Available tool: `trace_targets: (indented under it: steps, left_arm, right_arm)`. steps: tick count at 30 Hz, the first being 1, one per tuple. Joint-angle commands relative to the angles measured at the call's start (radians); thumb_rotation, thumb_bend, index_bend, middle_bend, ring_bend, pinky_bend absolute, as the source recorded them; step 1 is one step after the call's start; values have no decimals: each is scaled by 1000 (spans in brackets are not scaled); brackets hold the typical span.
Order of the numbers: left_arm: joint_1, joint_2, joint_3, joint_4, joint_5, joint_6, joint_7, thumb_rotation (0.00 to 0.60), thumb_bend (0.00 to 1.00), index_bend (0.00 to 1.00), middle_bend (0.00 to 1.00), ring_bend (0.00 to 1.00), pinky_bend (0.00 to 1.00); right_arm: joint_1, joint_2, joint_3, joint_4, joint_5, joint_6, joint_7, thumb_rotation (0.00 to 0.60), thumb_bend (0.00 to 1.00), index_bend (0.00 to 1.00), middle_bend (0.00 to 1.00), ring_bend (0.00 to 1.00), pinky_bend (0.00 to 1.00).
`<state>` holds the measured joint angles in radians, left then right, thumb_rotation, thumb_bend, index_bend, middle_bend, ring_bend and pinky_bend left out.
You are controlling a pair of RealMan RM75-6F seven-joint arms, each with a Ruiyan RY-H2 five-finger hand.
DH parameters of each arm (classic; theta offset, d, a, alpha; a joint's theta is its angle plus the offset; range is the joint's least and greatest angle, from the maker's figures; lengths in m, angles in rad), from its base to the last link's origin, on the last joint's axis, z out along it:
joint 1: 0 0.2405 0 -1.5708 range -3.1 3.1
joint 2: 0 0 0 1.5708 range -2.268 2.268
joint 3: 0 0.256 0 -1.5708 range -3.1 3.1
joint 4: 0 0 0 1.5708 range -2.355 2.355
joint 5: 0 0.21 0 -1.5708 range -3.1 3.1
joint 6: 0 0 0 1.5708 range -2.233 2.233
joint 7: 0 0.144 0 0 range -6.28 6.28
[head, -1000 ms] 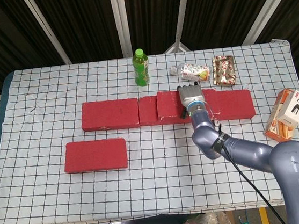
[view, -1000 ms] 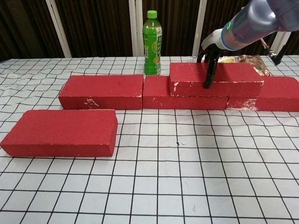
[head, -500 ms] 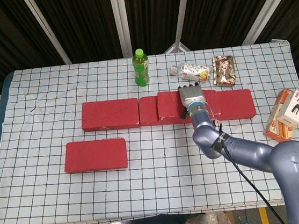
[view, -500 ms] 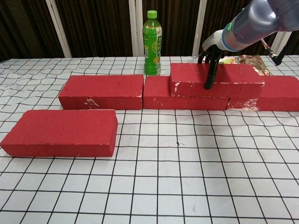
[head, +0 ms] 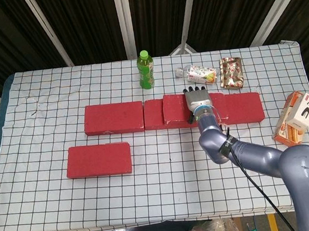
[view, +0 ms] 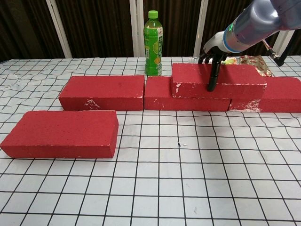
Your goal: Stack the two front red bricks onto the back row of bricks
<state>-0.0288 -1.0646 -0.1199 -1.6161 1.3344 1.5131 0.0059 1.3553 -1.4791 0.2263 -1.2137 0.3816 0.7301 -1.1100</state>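
Nearest the robot on the checkered white cloth-covered counter [head: 161, 176], a lone flat red rectangular brick [head: 98, 160] lies front left, well apart from the others. Behind it runs the back row of red bricks [head: 114, 118], laid end to end across the middle of the counter. A second red brick, the stacked one [view: 216, 81], sits on top of that row, right of centre, bridging the middle and right bricks below it.

The grey-blue right arm [head: 271, 160] reaches forward from the lower right, bending at the elbow, its wrist stretched over the stack. The right robot hand [head: 196, 97] rests palm-down on the stacked brick, dark fingers [view: 213, 75] clamped over it, one running down its front face in the chest view.

Farther back stand a green plastic bottle [head: 145, 70], a clear plastic bottle lying down, a foil snack packet [head: 232, 72] and, at the right edge, an orange-and-white carton [head: 296, 116]. Only a dark fingertip of the left robot hand shows, at the left edge of the head view.
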Motion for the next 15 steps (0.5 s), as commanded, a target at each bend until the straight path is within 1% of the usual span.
trace_targets:
  steps: [1,8,15]
  left_arm:
    - [0,0,0,0,0,0,0,600,0,89,0,0,23]
    - [0,0,-1,1,-2,-1,1,600,0,89,0,0,23]
    - [0,0,-1,1,-2,-1,0,600,0,89,0,0,23]
  right_arm:
    - [0,0,0,-1,1,1,0,600,133,82,0,0,0]
    - [3,5,3,-6,0,3,-3,600,133,68,0,0,0]
    - [12,33,1,-47,7,10,-21,600,133,48,0,0,0]
